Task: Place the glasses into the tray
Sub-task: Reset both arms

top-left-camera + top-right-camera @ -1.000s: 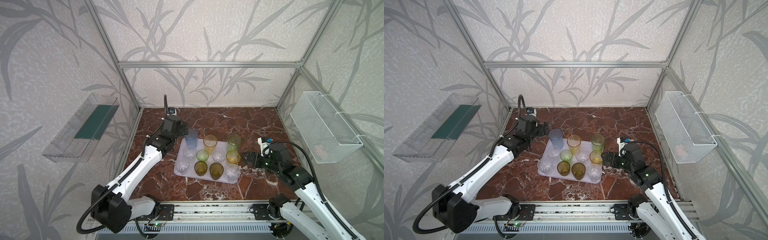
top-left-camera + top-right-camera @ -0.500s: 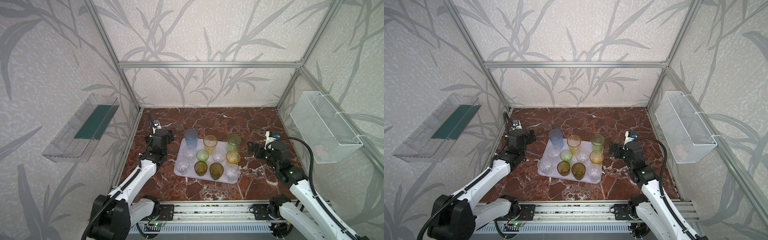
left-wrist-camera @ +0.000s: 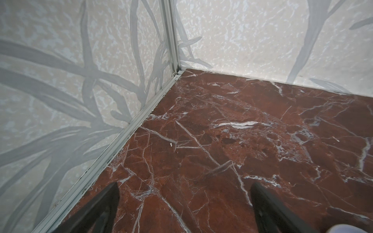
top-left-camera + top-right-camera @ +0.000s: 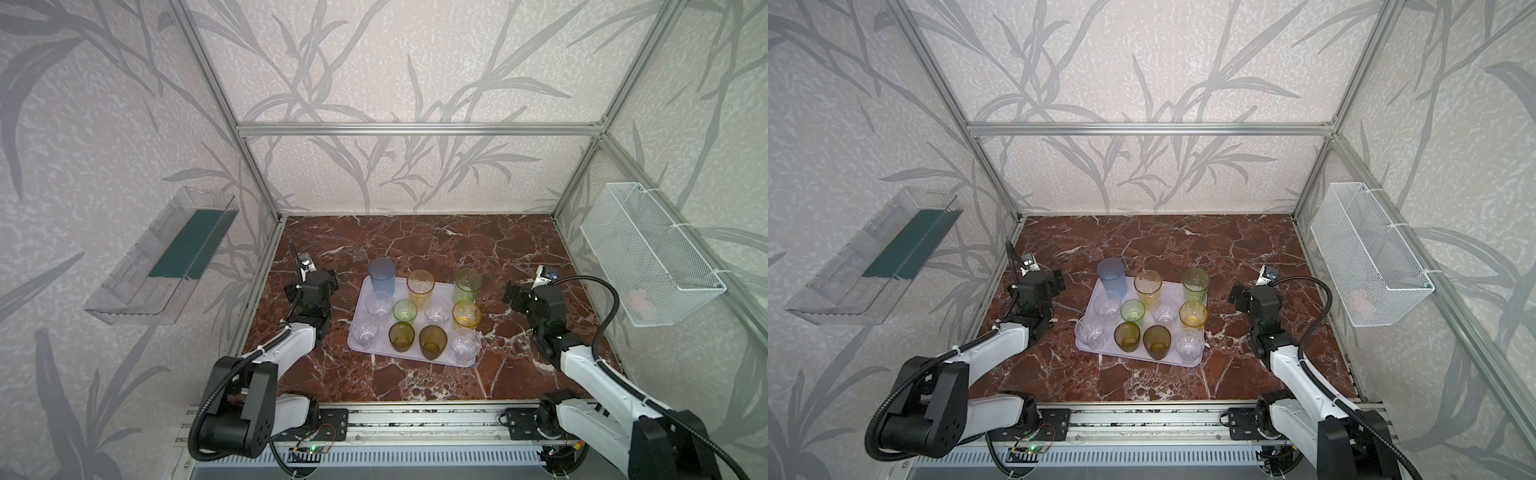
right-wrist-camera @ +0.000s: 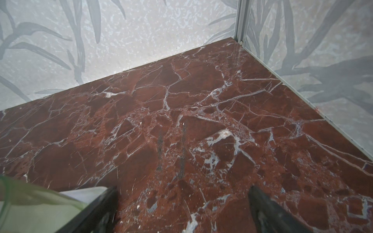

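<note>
We count eleven translucent glasses (image 4: 1165,311), all upright inside the large flat pale lavender rectangular tray (image 4: 444,291) with rounded corners, which lies near the middle of the dark red white-veined marble tabletop (image 4: 415,241). Along the tray's far edge stand the tall grey-blue tumbler (image 4: 382,276), the tall yellow tumbler (image 4: 420,286) and the tall pale-green tumbler (image 4: 468,284), from left to right. The short green tumbler (image 4: 404,311) and the short yellow tumbler (image 4: 466,315) sit in the middle row. The two dark amber-brown tumblers (image 4: 401,336) stand side by side in the near row. Four short clear tumblers (image 4: 379,303) fill the remaining places.

Left of the tray, close to the side wall, we see the left gripper (image 3: 184,187). Its two black fingers (image 3: 101,209) are spread wide over bare marble and hold nothing. The right gripper (image 5: 182,189) stands right of the tray, likewise spread wide and empty. In its wrist view a corner of the tray and the pale-green tumbler appear just beside one finger; both top views show the gripper apart from them.

On the left wall hangs a clear plastic shelf (image 4: 162,257), and on the right wall a white wire mesh basket (image 4: 648,257).
</note>
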